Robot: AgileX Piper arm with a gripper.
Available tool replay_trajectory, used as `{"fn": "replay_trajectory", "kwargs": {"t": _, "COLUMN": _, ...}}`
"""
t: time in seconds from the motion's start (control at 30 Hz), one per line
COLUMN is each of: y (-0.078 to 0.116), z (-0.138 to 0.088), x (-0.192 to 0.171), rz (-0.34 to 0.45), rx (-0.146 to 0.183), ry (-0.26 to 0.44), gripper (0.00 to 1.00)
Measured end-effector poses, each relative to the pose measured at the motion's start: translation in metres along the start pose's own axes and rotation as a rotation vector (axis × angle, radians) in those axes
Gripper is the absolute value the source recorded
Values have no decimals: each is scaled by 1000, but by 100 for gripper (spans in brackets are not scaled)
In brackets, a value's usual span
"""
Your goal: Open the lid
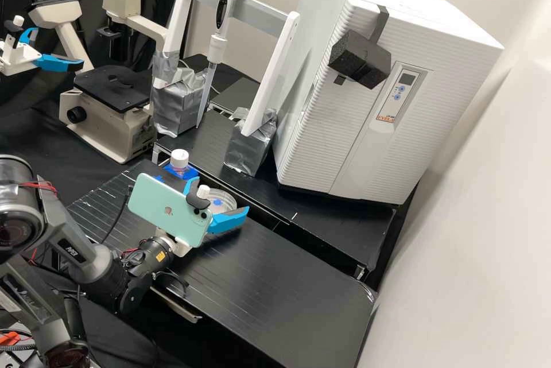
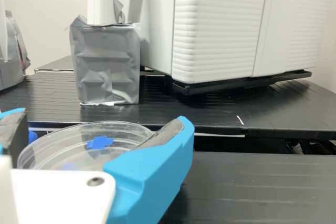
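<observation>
The pincer [image 1: 218, 196] is closed, a clear round dish [image 2: 63, 142] between its fingers; whether they touch it, I cannot tell. Left of the dish stands a white-capped bottle [image 1: 179, 159].

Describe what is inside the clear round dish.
A blue cross shows through the dish, perhaps beneath it; a blue finger covers part, so anything there is hidden.

One each of dish [image 2: 73, 153], bottle [image 1: 179, 160], phone [image 1: 160, 207], pipette [image 1: 217, 49], microscope [image 1: 112, 127], cabinet [image 1: 361, 144], two wrapped blocks [image 1: 248, 151]
</observation>
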Motion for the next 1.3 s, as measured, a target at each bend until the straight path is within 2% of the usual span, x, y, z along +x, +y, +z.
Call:
{"fn": "replay_trajectory", "kwargs": {"t": 0.17, "y": 6, "z": -5, "x": -4, "rz": 26, "rx": 7, "ry": 24, "gripper": 0}}
{"fn": "replay_trajectory", "kwargs": {"t": 0.33, "y": 17, "z": -8, "x": -13, "rz": 85, "rx": 39, "ry": 27, "gripper": 0}}
{"fn": "replay_trajectory", "kwargs": {"t": 0.47, "y": 22, "z": 1, "x": -17, "rz": 110, "rx": 74, "ry": -21, "gripper": 0}}
{"fn": "replay_trajectory", "kwargs": {"t": 0.83, "y": 45, "z": 45, "x": -13, "rz": 168, "rx": 152, "ry": -205, "gripper": 0}}
{"fn": "replay_trajectory", "kwargs": {"t": 0.97, "y": 51, "z": 52, "x": -11, "rz": 187, "rx": 162, "ry": -213, "gripper": 0}}
{"fn": "replay_trajectory", "kwargs": {"t": 1.23, "y": 49, "z": 60, "x": -7, "rz": 176, "rx": 197, "ry": -209, "gripper": 0}}
{"fn": "replay_trajectory", "kwargs": {"t": 1.3, "y": 48, "z": 62, "x": -5, "rz": 174, "rx": 184, "ry": -216, "gripper": 0}}
